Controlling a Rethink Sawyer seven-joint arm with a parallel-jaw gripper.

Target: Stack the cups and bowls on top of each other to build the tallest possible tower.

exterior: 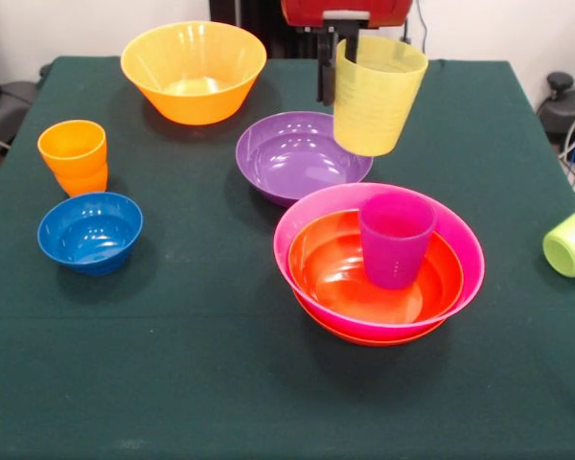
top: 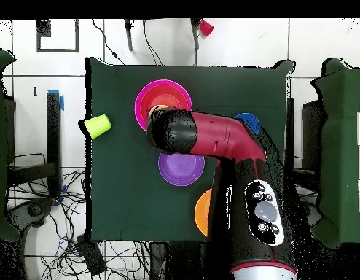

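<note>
A translucent yellow cup point(exterior: 379, 94) hangs upright in the air, pinched at its rim by the gripper point(exterior: 337, 59), above the gap between the purple bowl point(exterior: 300, 155) and the tower point(exterior: 379, 264). The tower sits toward the near right of the green table point(exterior: 172, 383): a pink bowl point(exterior: 460, 251) resting in a red-orange bowl point(exterior: 364, 335) whose rim peeks out below, a second red-orange bowl point(exterior: 335, 273) nested inside the pink one, and a purple cup point(exterior: 395, 240) standing upright in the middle. The purple bowl lies just behind the tower, open side up and apart from it. At the far left stands the large yellow-orange bowl point(exterior: 194, 72); nearer, two nested orange cups point(exterior: 74, 156) stand just behind the small blue bowl point(exterior: 90, 232). A lime green cup point(exterior: 572, 240) lies on its side at the right edge, partly cut off by the frame. The front of the table and the stretch between the blue bowl and the tower are open cloth. From overhead, the red and black arm point(top: 219, 142) covers the held cup, much of the tower and parts of the blue and yellow-orange bowls.
</note>
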